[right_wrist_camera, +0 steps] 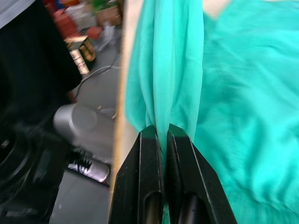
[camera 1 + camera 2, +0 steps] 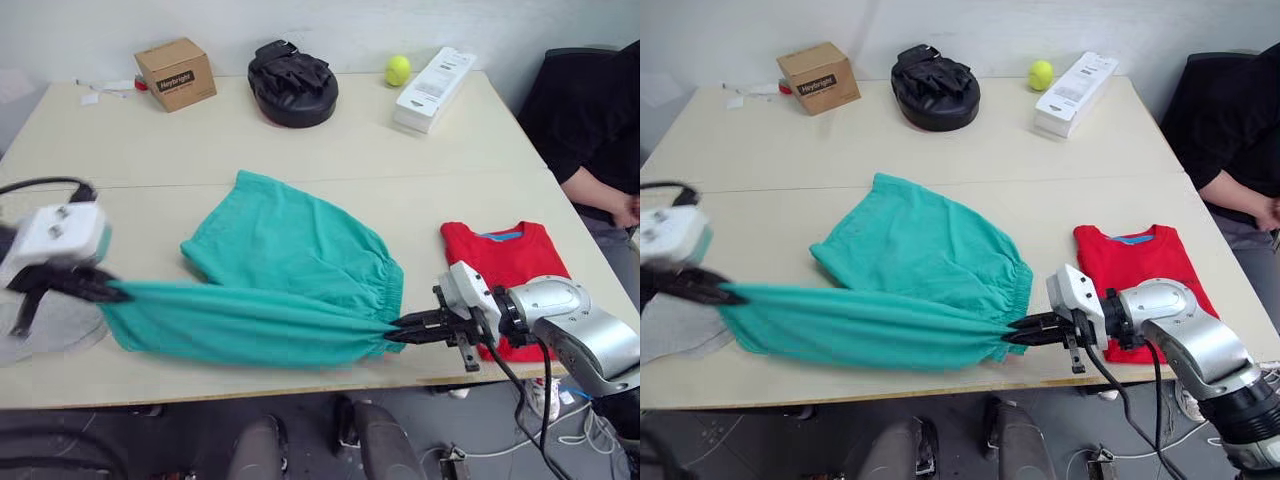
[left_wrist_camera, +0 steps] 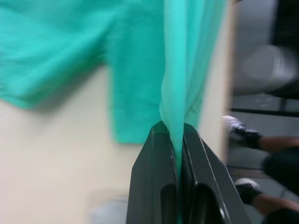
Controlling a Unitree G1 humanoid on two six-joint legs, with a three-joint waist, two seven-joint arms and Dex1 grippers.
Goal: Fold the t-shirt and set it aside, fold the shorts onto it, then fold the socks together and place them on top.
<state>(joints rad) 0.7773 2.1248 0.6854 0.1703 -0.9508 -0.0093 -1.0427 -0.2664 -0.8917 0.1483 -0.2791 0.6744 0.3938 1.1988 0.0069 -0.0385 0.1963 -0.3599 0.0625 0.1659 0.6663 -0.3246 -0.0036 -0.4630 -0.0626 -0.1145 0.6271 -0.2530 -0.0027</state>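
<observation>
Pale cream worktop (image 2: 300, 140) against a white wall carries the scene, with a cardboard box (image 2: 176, 73), a black round pad (image 2: 292, 85), a tennis ball (image 2: 398, 69) and a white carton (image 2: 434, 88) lined along its far edge from ten to one o'clock.

At nine o'clock the left pincer (image 2: 100, 291) is clamped shut on one end of the shorts (image 2: 280, 270), the teal cloth rising as a thin pleat between its two black fingers (image 3: 154, 177) in the left wrist view. Just beneath it a light grey patch (image 2: 55, 325), possibly the socks, lies on the near-left part of the worktop.

From there the near edge of the shorts runs as a taut, lifted band straight across to four o'clock, where the right pincer (image 2: 405, 328) is closed on the gathered waistband end. That band is the garment's long axis, lying left to right between the two grips, while the rest of the shorts trails back on the worktop toward twelve o'clock.

The t-shirt (image 2: 505, 262), folded and red, sits at three o'clock, just beyond the right pincer and nearer that arm. Carrying the shorts onto it would likely mean travelling rightward along that same axis. A seated person (image 2: 595, 130) in dark clothing is at the right edge.
</observation>
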